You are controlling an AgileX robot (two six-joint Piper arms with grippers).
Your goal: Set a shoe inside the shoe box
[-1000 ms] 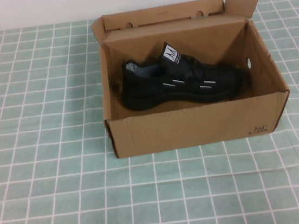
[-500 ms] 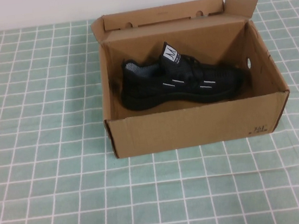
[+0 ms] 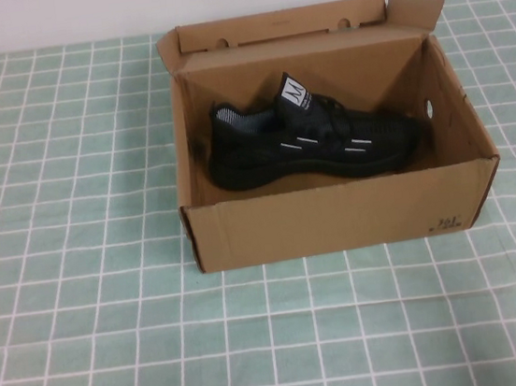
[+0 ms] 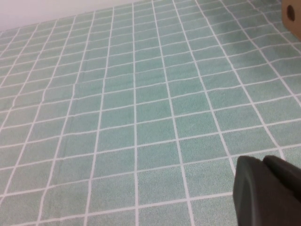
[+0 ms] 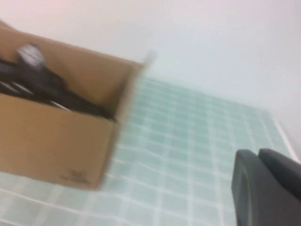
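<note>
The black sneaker, the shoe (image 3: 313, 139), lies on its sole inside the open brown cardboard shoe box (image 3: 341, 216), toe to the right, pale tag on its tongue upright. The box's lid flap stands open at the back. Neither arm shows in the high view. My left gripper (image 4: 262, 162) is shut and empty over bare tablecloth, with a corner of the shoe box (image 4: 291, 13) far off. My right gripper (image 5: 257, 155) is shut and empty, well to the right of the shoe box (image 5: 51, 146), in which the shoe (image 5: 42, 84) shows.
A green-and-white checked tablecloth (image 3: 79, 271) covers the table all round the box. A pale wall (image 3: 48, 16) runs along the table's far edge.
</note>
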